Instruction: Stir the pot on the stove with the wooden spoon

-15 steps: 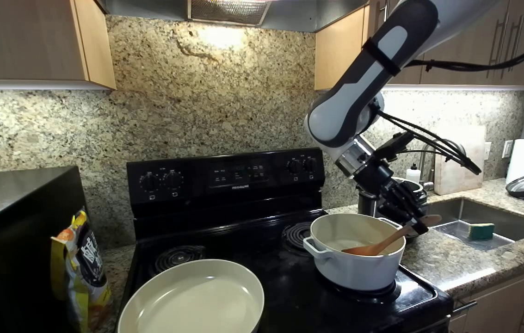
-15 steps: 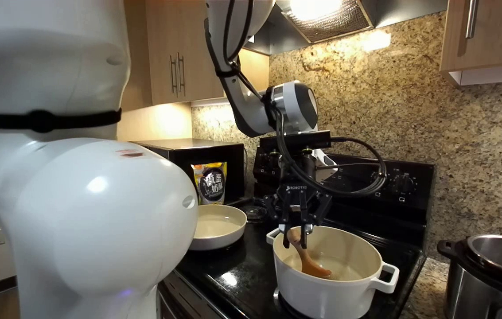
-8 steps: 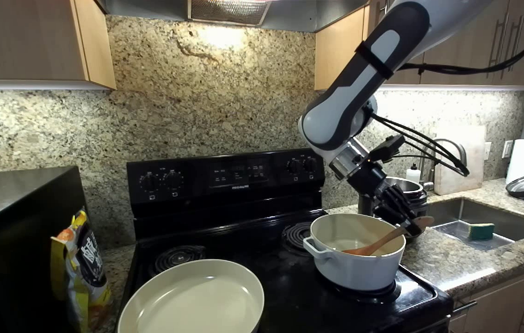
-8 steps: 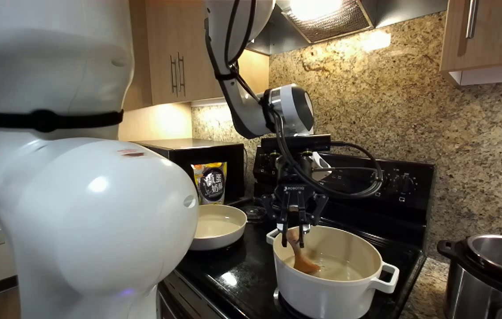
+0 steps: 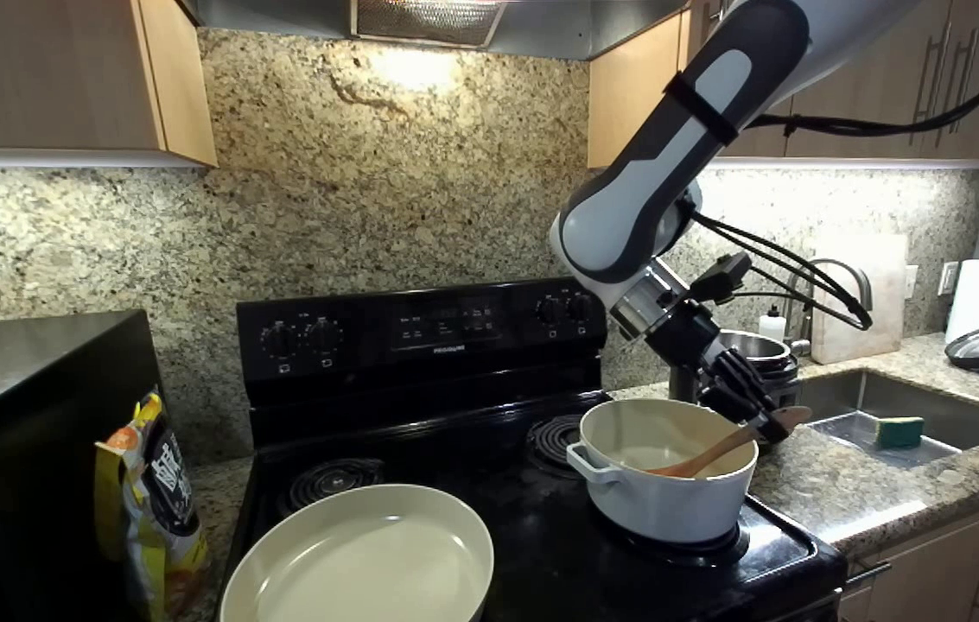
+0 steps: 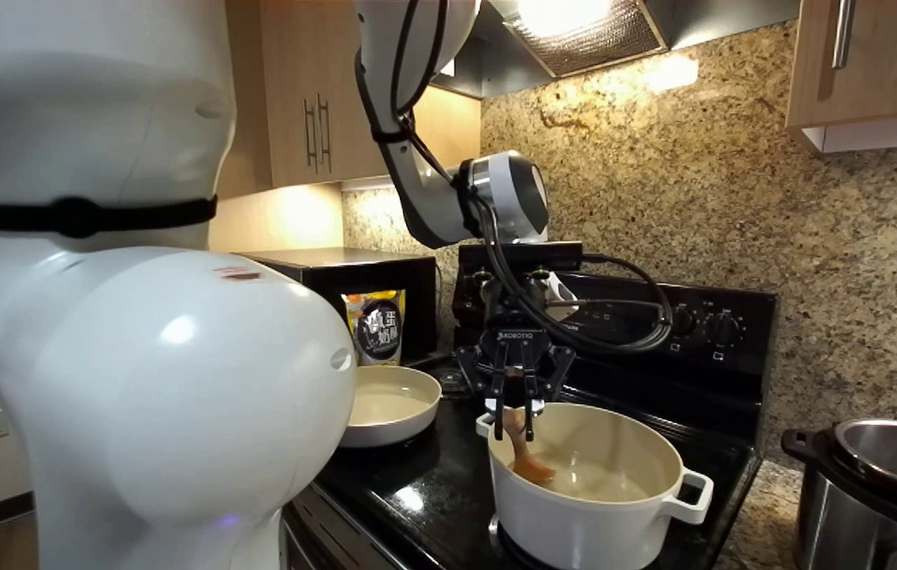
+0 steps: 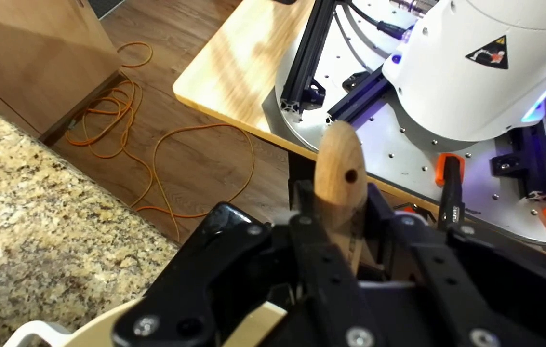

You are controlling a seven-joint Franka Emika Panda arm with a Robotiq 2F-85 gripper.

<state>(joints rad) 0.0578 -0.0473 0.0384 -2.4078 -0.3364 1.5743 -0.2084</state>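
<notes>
Jaws: narrow, clamped on the wooden spoon (image 5: 715,453) near the top of its handle. In the wrist view the drilled handle end pokes out beyond them. I take the high grip to be for reach: the spoon's head gets down inside while I work from about rim level.

The pot (image 5: 670,505) sits over a coil near the front corner of the stove (image 5: 532,536), on the side of the sink (image 5: 964,423); the coil probably fixes that spot. The spoon slants up toward the same corner, head low in the pot. Whether the handle touches the rim, or the head the bottom, I cannot tell. Contents look pale and thin.

The pale round dish (image 5: 368,561) stands toward the opposite edge, well apart, so it should not hinder a sweep.

Judgement: stirring is the step in hand. The slant suits wide circles, but levering on the rim could twist the spoon in my grip.
</notes>
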